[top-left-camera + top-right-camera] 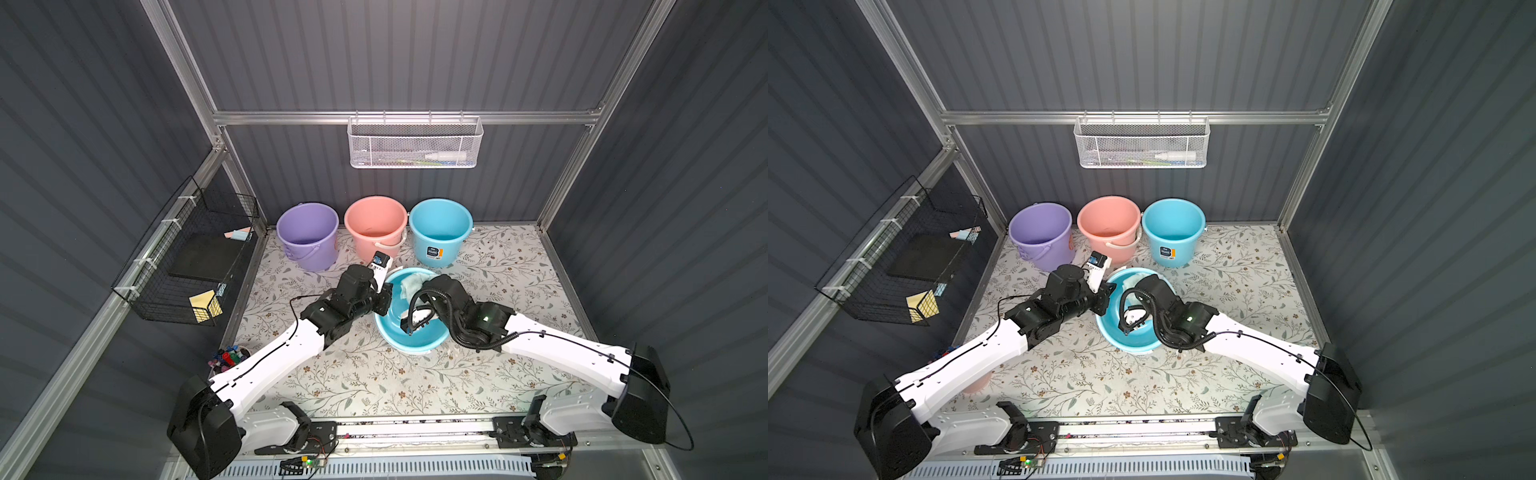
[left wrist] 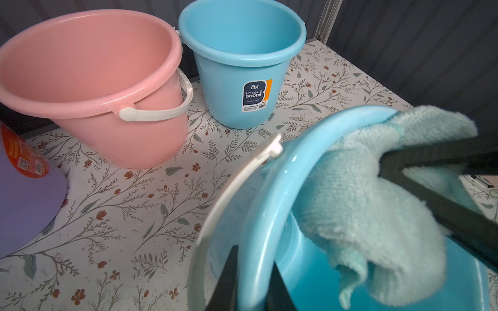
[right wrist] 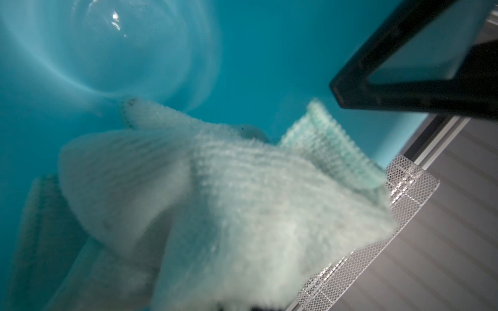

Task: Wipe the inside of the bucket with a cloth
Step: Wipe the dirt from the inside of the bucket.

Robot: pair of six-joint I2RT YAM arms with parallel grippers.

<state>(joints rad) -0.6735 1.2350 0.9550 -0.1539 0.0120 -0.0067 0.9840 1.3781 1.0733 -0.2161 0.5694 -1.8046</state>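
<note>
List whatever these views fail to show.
- Right claw: covered by its own wrist in both top views; half buried in the blurred cloth in the right wrist view.
- Bucket inner wall: partly behind cloth in the right wrist view.
- Mesh basket contents: too small in both top views.

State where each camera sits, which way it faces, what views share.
Both top views: above the base, looking down at table; left arm, right arm.
Left wrist: beside tilted blue bucket, facing pink bucket; left gripper clamps rim, right gripper holds cloth.
Right wrist: at that bucket's mouth, looking in; cloth hides its gripper.
All share bucket and cloth.
</note>
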